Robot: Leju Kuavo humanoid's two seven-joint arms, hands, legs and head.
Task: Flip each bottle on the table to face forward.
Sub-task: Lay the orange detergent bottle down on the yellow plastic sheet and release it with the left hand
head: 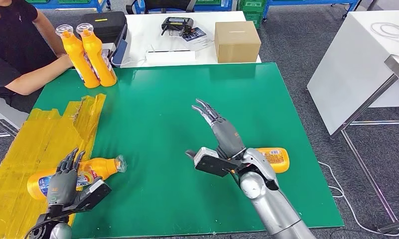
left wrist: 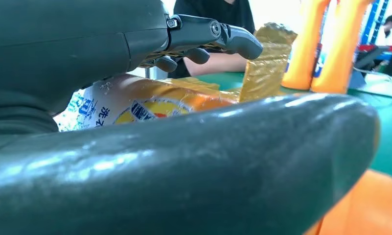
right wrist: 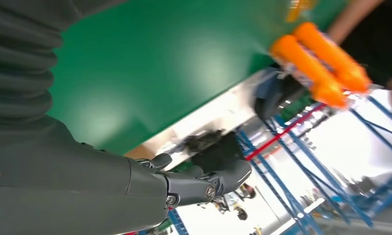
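- Two tall orange plastic bottles with clear caps (head: 90, 57) stand upright, touching side by side, at the far left corner of the green table.
- An orange plastic bottle with a blue-and-white label (head: 95, 169) lies on its side near the front left, clear cap pointing right, partly on the yellow tape.
- Another orange plastic bottle (head: 276, 158) lies on its side near the front right edge, label up, partly hidden.

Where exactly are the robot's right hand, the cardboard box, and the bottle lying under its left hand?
right hand (head: 222, 130): head view, on the back of the hand.
cardboard box (head: 237, 42): head view, on its top face.
lying bottle (head: 100, 168): head view, on its orange body near the label.
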